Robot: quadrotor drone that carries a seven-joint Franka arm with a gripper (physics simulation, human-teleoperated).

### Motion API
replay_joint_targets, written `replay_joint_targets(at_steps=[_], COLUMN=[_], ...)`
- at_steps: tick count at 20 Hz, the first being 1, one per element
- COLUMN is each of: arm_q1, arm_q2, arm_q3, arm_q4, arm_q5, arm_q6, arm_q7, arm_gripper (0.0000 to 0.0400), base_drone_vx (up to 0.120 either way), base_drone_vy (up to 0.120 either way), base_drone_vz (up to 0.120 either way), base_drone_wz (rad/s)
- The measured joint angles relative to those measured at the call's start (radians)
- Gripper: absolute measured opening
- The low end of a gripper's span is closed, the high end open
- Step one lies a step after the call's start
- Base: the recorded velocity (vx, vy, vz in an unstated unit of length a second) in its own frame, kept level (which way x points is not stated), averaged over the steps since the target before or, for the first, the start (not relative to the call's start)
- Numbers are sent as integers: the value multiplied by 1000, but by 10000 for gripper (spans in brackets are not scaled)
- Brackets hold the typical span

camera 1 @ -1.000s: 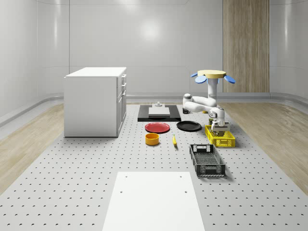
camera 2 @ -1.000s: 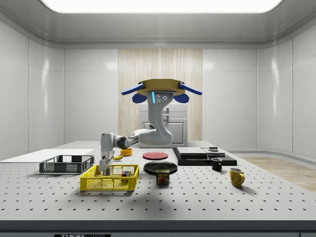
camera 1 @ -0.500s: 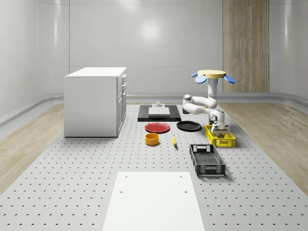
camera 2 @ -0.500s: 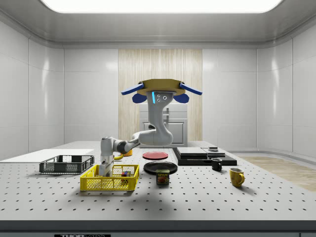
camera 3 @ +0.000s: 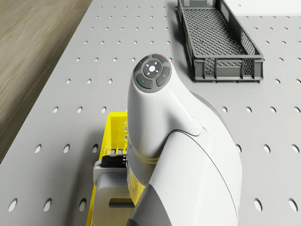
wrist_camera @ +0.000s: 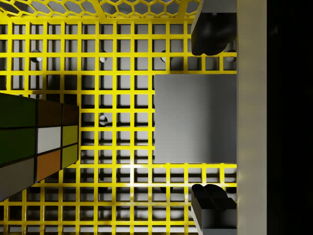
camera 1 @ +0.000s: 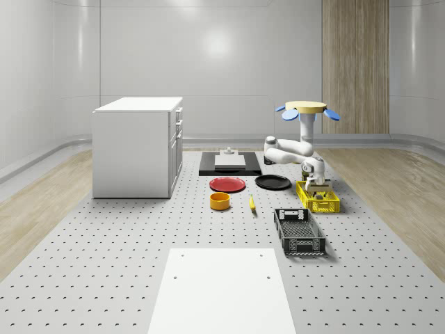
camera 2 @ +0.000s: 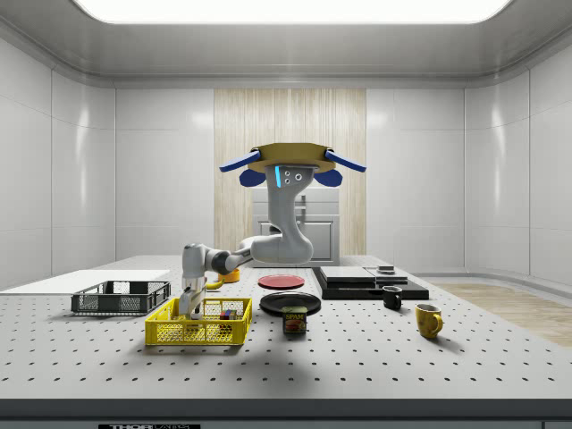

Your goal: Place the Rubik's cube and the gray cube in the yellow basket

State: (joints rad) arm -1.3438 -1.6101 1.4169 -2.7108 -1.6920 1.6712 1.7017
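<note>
In the side view, there is writing on a small can (camera 2: 295,320) on the bench (camera 2: 375,357), just to the right of the yellow basket (camera 2: 198,332); its label seems to say SPAM, though the letters are too small to be sure.

The pincer (wrist_camera: 211,115) hangs just inside the yellow basket (wrist_camera: 117,63), pointing straight down at its mesh floor. Its two dark fingertips (wrist_camera: 212,32) stand well apart, open, with the gray cube (wrist_camera: 195,117) lying on the basket floor between them; neither tip appears to touch it. The Rubik's cube (wrist_camera: 36,142) rests on the same floor, a short way from the gray cube and apart from it.

In the whole-scene view the pincer (camera 1: 317,189) sits in the yellow basket (camera 1: 318,203), with a dark crate (camera 1: 299,232) closer to the camera and a black plate (camera 1: 272,182), a red plate (camera 1: 228,184) and an orange bowl (camera 1: 220,201) on the basket's left.

The drone (camera 2: 293,165) view looks down from above on the arm, bent down to the basket.
</note>
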Motion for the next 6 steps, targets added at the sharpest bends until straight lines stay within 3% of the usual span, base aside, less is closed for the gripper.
replay_joint_targets(at_steps=[6], arm_q1=[7], arm_q2=[-2], arm_q3=[52], arm_q4=[-7], arm_q5=[48], arm_q6=[-20], arm_q7=[-2], arm_gripper=[398], base_drone_vx=[0], base_drone_vy=[0], base_drone_vz=[0], base_drone_wz=[0])
